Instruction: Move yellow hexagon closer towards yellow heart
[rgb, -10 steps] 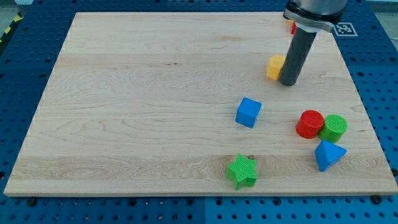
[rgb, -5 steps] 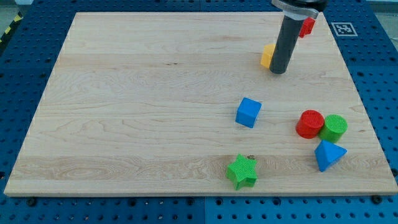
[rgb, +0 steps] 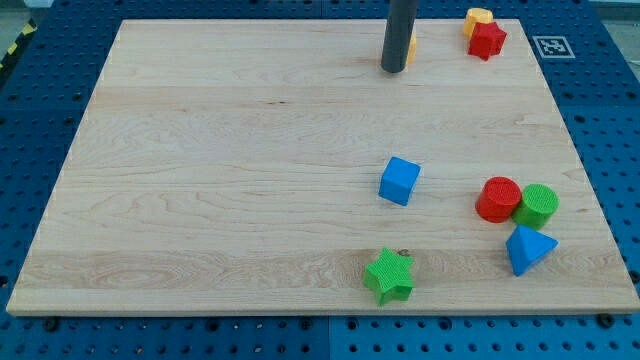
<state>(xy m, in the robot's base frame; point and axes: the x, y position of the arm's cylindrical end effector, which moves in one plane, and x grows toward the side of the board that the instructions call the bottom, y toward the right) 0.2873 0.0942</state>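
Yellow hexagon (rgb: 410, 48) peeks out right of my tip (rgb: 393, 70), touching; there's no hand; yellow heart (rgb: 478, 17) sits farther right.

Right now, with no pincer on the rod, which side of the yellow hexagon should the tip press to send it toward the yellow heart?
Press its view-left side. Only a sliver of the yellow hexagon shows right of the rod, my tip at its lower left. The yellow heart lies to the right, slightly higher, beside the red star, so a rightward push probably suits.
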